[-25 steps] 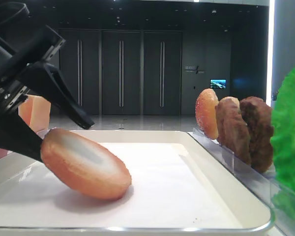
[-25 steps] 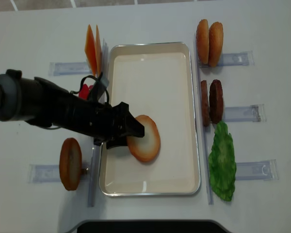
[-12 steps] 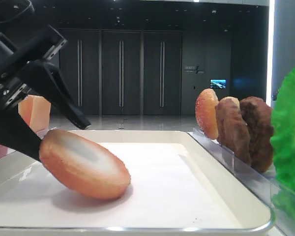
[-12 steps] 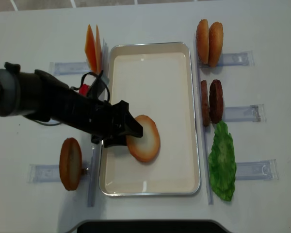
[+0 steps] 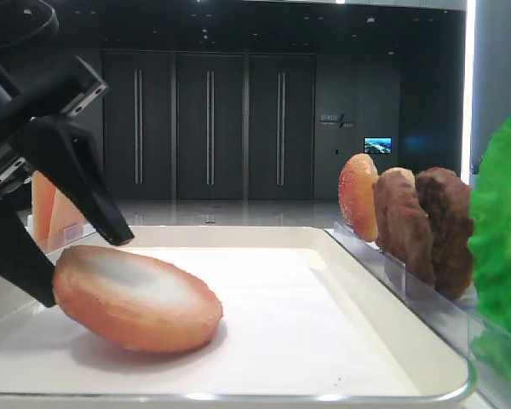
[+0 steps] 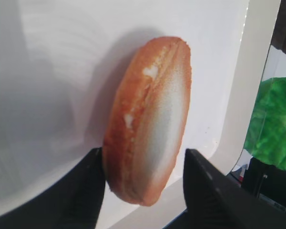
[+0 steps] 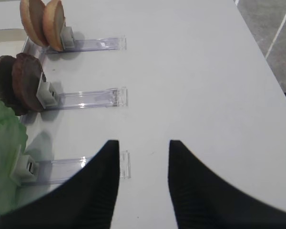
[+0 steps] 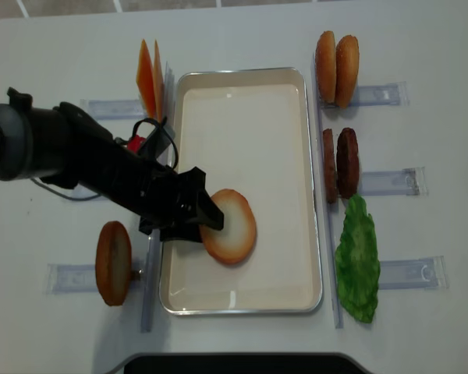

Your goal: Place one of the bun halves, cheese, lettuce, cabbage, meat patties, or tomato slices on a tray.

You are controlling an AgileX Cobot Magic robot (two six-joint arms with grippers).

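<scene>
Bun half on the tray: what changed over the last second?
The bun half tipped from steeply tilted to a little less tilted on the tray, and slid slightly toward the tray's left edge. The left gripper swung a little with it, jaws wide on either side; whether they still touch it I can't tell. Unchanged: the right gripper, open over bare table, and the other ingredients in their holders.

golden-brown bun half (image 8: 228, 227), cream tray (image 8: 249, 125), green lettuce (image 8: 357, 261)

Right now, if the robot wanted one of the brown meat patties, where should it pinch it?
Probably across the flat faces near the top edge, coming from above. The meat patties stand on edge in a clear holder, so the rounded top is free and the bottom is blocked.
</scene>
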